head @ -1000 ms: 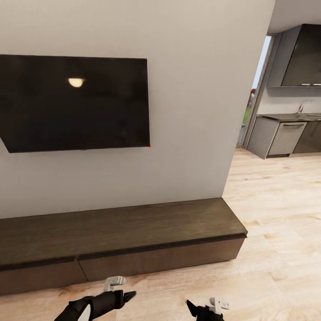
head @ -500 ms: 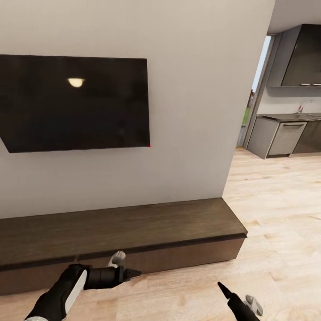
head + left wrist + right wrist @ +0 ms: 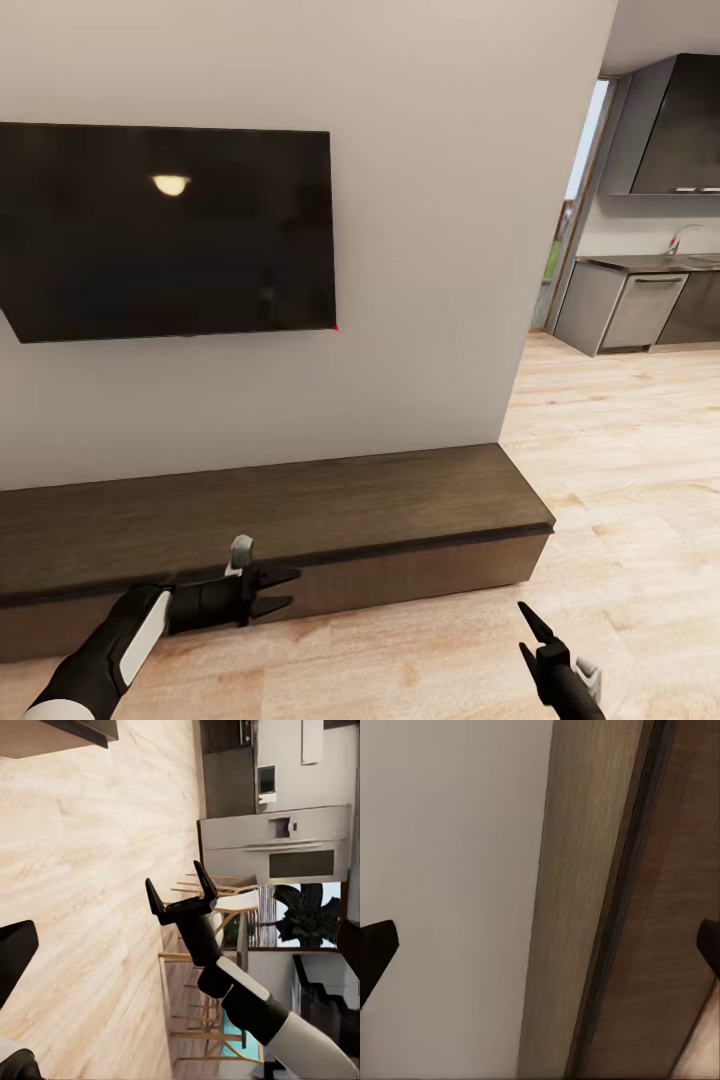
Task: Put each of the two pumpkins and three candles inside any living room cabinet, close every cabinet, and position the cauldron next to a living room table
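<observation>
Dark-brown cabinet sits shut along the wall under the TV; your left tool hovers spread and empty at its front, right tool looks open, likely empty, low over the floor; nothing appears stowed yet.

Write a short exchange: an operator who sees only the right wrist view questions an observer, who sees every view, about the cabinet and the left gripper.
Operator: I see pale wall and a dark wooden edge. Is the cabinet shut?
Observer: The head view shows the cabinet with both fronts flush, so it looks closed.
Operator: Where is the left gripper?
Observer: The left gripper is open and empty, held low before the cabinet's front.
</observation>
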Robot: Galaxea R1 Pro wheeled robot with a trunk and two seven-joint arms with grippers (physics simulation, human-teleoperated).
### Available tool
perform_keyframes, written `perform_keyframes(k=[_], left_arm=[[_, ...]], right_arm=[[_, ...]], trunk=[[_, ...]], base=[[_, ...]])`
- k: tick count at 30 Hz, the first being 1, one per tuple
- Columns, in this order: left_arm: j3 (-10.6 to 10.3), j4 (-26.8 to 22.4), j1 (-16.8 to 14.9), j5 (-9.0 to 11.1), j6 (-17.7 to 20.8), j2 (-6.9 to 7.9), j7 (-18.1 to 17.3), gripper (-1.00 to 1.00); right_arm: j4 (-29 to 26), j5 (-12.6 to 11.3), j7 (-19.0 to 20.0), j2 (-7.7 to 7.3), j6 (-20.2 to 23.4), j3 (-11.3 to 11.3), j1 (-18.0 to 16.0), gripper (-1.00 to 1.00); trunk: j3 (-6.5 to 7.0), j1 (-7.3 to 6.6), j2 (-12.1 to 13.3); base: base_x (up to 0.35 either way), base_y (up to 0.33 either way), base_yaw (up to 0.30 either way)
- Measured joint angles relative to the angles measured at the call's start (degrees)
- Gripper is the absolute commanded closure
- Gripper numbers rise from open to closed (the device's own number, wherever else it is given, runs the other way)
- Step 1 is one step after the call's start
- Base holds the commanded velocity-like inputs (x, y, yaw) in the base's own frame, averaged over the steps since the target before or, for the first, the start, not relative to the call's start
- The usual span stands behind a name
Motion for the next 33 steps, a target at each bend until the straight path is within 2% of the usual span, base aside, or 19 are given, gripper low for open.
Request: perform_keyframes(k=[5,10,13,16,19,21,31,33], left_arm=[[-0.51,-0.31,0.00,-0.16,0.18,0.01,-4.09,-1.00],[-0.56,-0.26,0.00,-0.17,0.18,-0.04,-5.29,-1.00],[-0.50,-0.37,0.00,-0.18,0.22,-0.06,-5.46,-1.00],[-0.48,-0.51,0.05,-0.11,0.26,-0.07,-6.12,-1.00],[-0.67,-0.67,0.28,-0.36,0.13,0.15,-10.67,-1.00],[-1.10,-0.82,0.37,-0.48,0.01,0.29,-12.06,-1.00],[-0.92,-0.92,0.44,-0.23,-0.08,0.34,-13.42,-1.00],[-0.89,-0.92,0.44,-0.24,-0.09,0.33,-13.44,-1.00]], right_arm=[[-0.30,-0.31,-1.21,0.02,-0.81,-0.01,0.00,-1.00],[-0.23,-0.03,-5.12,0.02,-7.52,0.11,0.00,-1.00],[-0.18,-0.17,-5.34,0.14,-9.94,0.10,0.00,-1.00],[-0.43,-0.26,-3.18,0.26,-10.29,0.13,0.00,-1.00],[-0.30,-0.32,4.41,0.20,-9.16,0.30,0.00,-1.00],[-0.14,-0.41,6.58,0.12,-8.31,0.20,0.00,-1.00],[0.03,-0.41,7.98,0.09,-8.41,0.15,0.00,-1.00],[0.04,-0.36,7.98,0.14,-8.54,0.18,0.00,-1.00]], trunk=[[0.00,0.00,0.00],[0.00,0.00,0.00],[0.00,0.00,0.00],[0.00,0.00,0.00],[0.00,0.00,0.00],[0.00,0.00,0.00],[0.00,0.00,0.00],[-0.35,0.43,-0.79]], base=[[0.000,0.000,0.000],[0.000,0.000,0.000],[0.000,0.000,0.000],[0.000,0.000,0.000],[-0.029,0.000,0.000],[-0.019,0.000,0.000],[-0.003,0.000,0.000],[0.000,0.000,0.000]])
